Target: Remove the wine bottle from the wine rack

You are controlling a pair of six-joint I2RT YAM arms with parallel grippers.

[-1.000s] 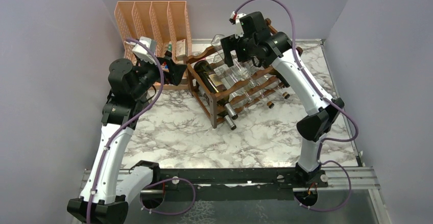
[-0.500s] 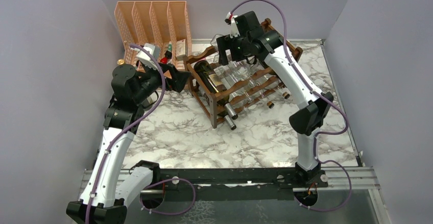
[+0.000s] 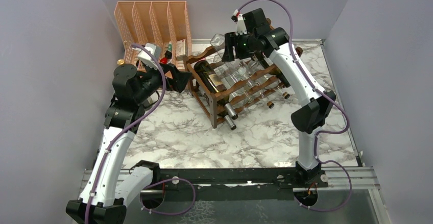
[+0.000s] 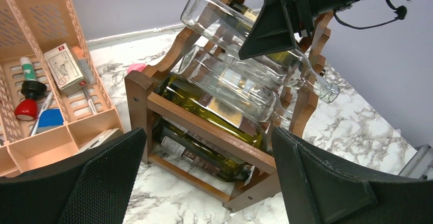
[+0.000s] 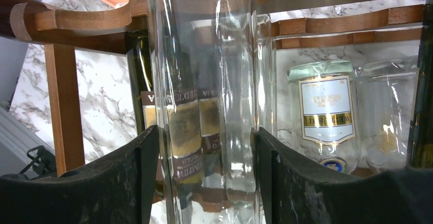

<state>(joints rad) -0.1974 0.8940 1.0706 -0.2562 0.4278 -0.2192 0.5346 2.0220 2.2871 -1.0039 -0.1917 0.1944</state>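
The dark wooden wine rack (image 3: 213, 113) stands at the back middle of the marble table. A clear wine bottle (image 3: 218, 41) lies on its top tier, raised at the left end. My right gripper (image 3: 228, 49) is shut on this clear bottle (image 5: 204, 81), a finger pressed to each side of the glass. A dark green bottle (image 3: 209, 76) lies one tier lower, with another beneath it (image 4: 204, 155). My left gripper (image 3: 179, 77) hovers open just left of the rack (image 4: 204, 127), with nothing between its fingers (image 4: 102, 178).
A peach mesh file organizer (image 3: 153, 20) with small items stands at the back left, close behind my left arm. More clear bottles (image 3: 250, 87) fill the rack's right side, their necks pointing toward the front. Grey walls close in on three sides.
My right gripper's fingers have closed in onto the clear bottle on the top tier. The left gripper moved a little toward the rack and stays open.
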